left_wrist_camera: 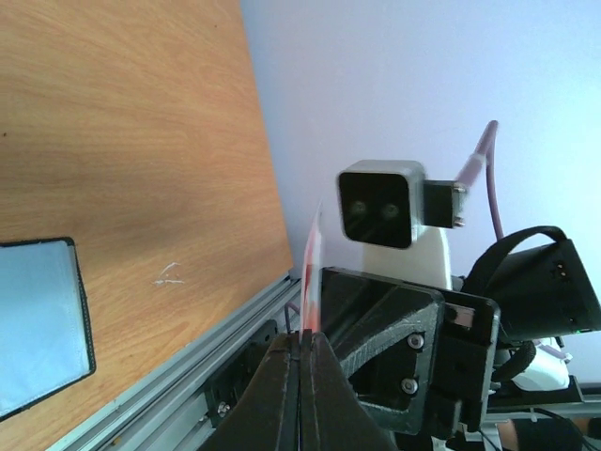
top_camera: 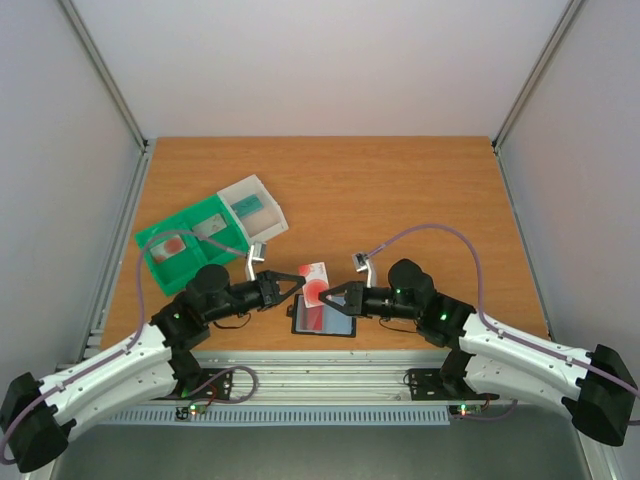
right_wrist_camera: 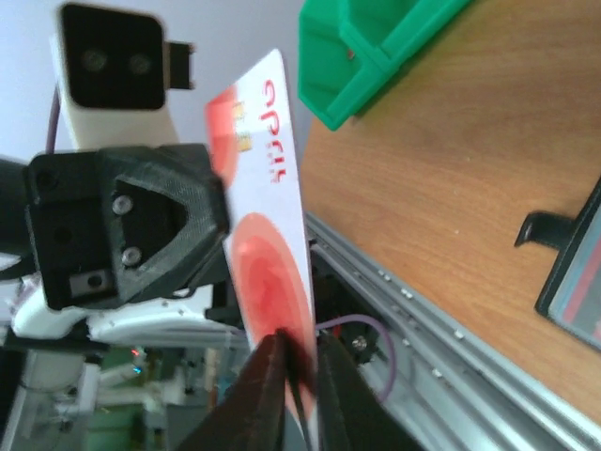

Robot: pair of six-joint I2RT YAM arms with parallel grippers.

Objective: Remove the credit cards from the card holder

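1. Left pincer (top_camera: 297, 285) is clamped tight on a red-and-white card (top_camera: 314, 278). In the left wrist cam the fingers meet w/ the card edge-on between them, sticking up past the tips.
2. Right pincer (top_camera: 327, 297) comes in from the opposite side, tips facing the left one, v close. Its jaws are narrow and the other end of the same card (right_wrist_camera: 268, 216) sits in the slot between its fingers (right_wrist_camera: 277, 376). Can't tell if they're actually pinching it or just around it.
3. So the card is up off the desk (top_camera: 400, 200), hanging between both pincers, right over the far edge of the card holder. Big red circles on it plus some red lettering; can't read it.
4. Card holder (top_camera: 322, 320) lies open and flat near the front edge of the desk, between the two arms, just below the pincers. Black outside, and smth reddish plus a teal patch shows inside. Little black tab (right_wrist_camera: 540, 225) pokes out from one edge in the right wrist cam. Neither pincer touches it afaict.
5. Green-and-white tray (top_camera: 150, 258) sits further back on the left, well apart from the holder, turned at an angle.
6. Inside the tray: teal card (top_camera: 250, 207) in the white end section, greyish card (top_camera: 212, 225) in a middle section, red card (top_camera: 175, 245) in a green one.
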